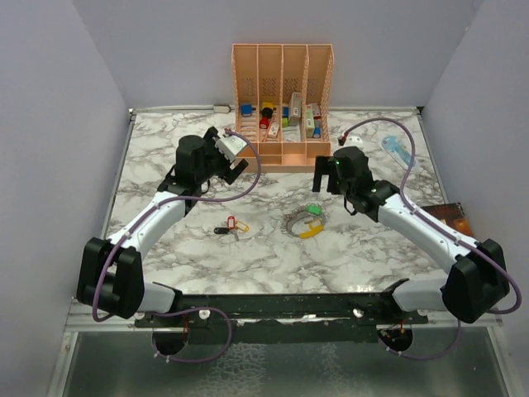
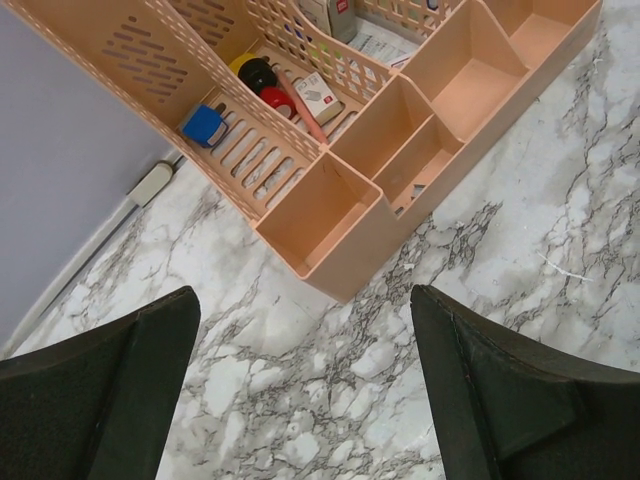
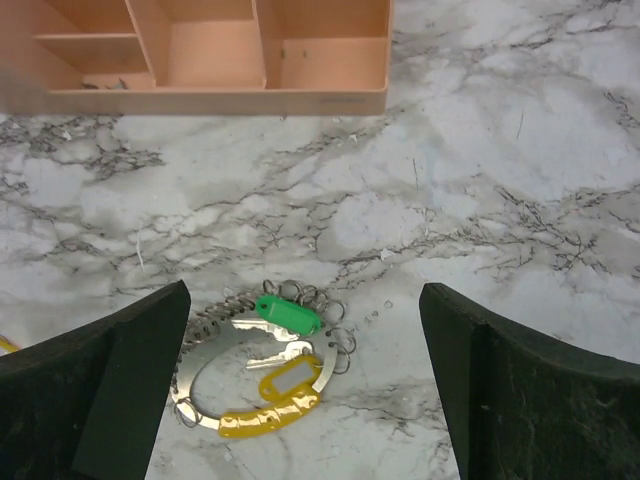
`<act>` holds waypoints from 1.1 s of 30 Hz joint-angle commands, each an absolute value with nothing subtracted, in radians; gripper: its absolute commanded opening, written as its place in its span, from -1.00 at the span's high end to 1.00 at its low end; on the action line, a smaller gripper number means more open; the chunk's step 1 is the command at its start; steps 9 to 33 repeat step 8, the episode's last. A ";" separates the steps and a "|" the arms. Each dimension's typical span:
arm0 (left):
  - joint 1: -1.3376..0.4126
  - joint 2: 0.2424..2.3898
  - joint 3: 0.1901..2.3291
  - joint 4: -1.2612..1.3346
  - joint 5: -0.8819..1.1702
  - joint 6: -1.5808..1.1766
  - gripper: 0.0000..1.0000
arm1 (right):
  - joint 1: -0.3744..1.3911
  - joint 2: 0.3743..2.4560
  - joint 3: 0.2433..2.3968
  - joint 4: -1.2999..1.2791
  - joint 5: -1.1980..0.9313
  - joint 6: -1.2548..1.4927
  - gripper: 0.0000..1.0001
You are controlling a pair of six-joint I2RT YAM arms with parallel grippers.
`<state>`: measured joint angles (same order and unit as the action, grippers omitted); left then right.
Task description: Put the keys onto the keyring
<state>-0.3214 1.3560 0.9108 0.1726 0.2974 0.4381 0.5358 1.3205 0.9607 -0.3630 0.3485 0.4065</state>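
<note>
Both your grippers hang spread wide with nothing in them, and the keyring (image 3: 262, 420) lies on the marble table (image 1: 248, 256) below the right one.

Your right gripper (image 3: 305, 300) hovers well above the keyring, its beaded chain and yellow band curled in a loop. A green-tagged key (image 3: 288, 313) and a small yellow tag (image 3: 290, 378) lie across that loop, but you cannot tell from here whether the key is threaded on. The window in the yellow tag looks blank. The other keys (image 1: 230, 225), with red, yellow and black tags, lie together left of the keyring, well apart from it. Your left gripper (image 2: 303, 330) points at the near corner of the peach organiser (image 2: 330, 215). The small boxes and cards in its slots carry labels, but the print is too small to read.
</note>
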 commanded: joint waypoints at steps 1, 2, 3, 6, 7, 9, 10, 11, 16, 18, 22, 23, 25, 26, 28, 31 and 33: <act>-0.316 1.359 0.932 0.219 0.327 0.403 -0.81 | 0.540 1.316 0.992 -0.358 0.373 0.445 -1.00; -0.315 1.360 0.931 0.221 0.329 0.398 -0.82 | 0.540 1.316 0.997 -0.374 0.389 0.462 -1.00; -0.316 1.359 0.929 0.224 0.328 0.395 -0.83 | 0.540 1.313 1.000 -0.386 0.394 0.470 -1.00; -0.315 1.360 0.923 0.236 0.316 0.388 -0.90 | 0.540 1.287 0.991 -0.383 0.393 0.484 -1.00; -0.315 1.358 0.919 0.240 0.308 0.383 -0.92 | 0.540 1.273 0.974 -0.366 0.388 0.483 -1.00; -0.314 1.356 0.914 0.248 0.303 0.379 -0.93 | 0.540 1.262 0.961 -0.337 0.379 0.478 -1.00; -0.314 1.356 0.914 0.248 0.303 0.379 -0.93 | 0.540 1.262 0.961 -0.337 0.379 0.478 -1.00; -0.314 1.356 0.914 0.248 0.303 0.379 -0.93 | 0.540 1.262 0.961 -0.337 0.379 0.478 -1.00; -0.314 1.356 0.914 0.248 0.303 0.379 -0.93 | 0.540 1.262 0.961 -0.337 0.379 0.478 -1.00; -0.314 1.356 0.914 0.248 0.303 0.379 -0.93 | 0.540 1.262 0.961 -0.337 0.379 0.478 -1.00; -0.314 1.356 0.914 0.248 0.303 0.379 -0.93 | 0.540 1.262 0.961 -0.337 0.379 0.478 -1.00; -0.314 1.356 0.914 0.248 0.303 0.379 -0.93 | 0.540 1.262 0.961 -0.337 0.379 0.478 -1.00; -0.314 1.356 0.914 0.248 0.303 0.379 -0.93 | 0.540 1.262 0.961 -0.337 0.379 0.478 -1.00; -0.314 1.356 0.914 0.248 0.303 0.379 -0.93 | 0.540 1.262 0.961 -0.337 0.379 0.478 -1.00; -0.314 1.356 0.914 0.248 0.303 0.379 -0.93 | 0.540 1.262 0.961 -0.337 0.379 0.478 -1.00; -0.314 1.356 0.914 0.248 0.303 0.379 -0.93 | 0.540 1.262 0.961 -0.337 0.379 0.478 -1.00; -0.314 1.356 0.914 0.248 0.303 0.379 -0.93 | 0.540 1.262 0.961 -0.337 0.379 0.478 -1.00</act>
